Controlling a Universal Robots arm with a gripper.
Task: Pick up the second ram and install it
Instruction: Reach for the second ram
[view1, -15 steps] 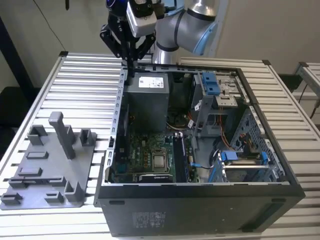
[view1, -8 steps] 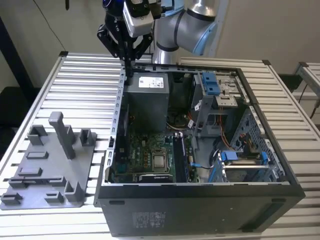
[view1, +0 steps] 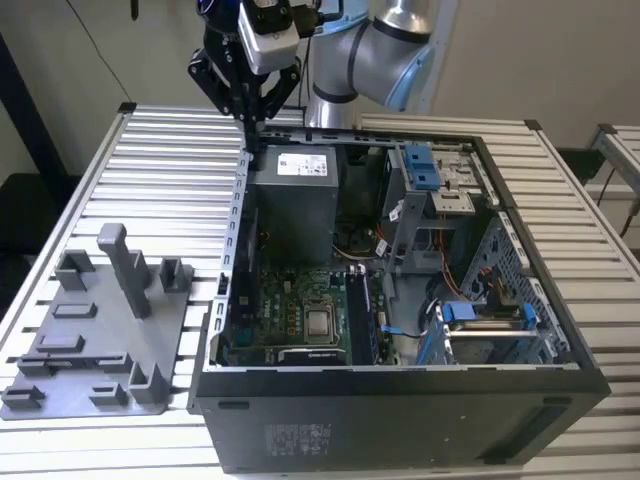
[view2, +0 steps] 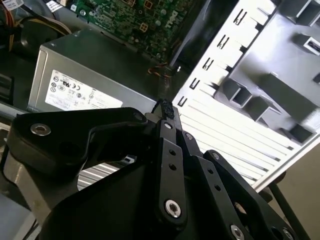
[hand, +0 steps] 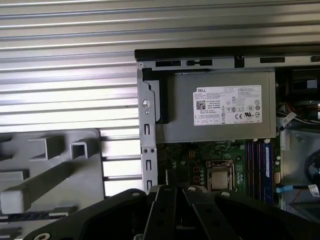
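The claw (view1: 251, 122) hangs with its fingers drawn together above a corner of the open computer case (view1: 400, 420), beside the power supply (view1: 292, 205); the second ram is not pinched between them.

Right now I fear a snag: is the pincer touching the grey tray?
Apart. The exterior view shows the pincer over the case's far corner, well clear of the grey tray.

Open computer case (hand: 145, 150) on a slatted metal table (hand: 65, 60).
Contents: labelled grey power supply (hand: 180, 115); green motherboard (hand: 185, 155), processor socket (hand: 220, 180), memory slots (hand: 256, 165) alongside. Outside the case: grey fixture tray (hand: 50, 165). Foreground: black gripper (hand: 177, 192).
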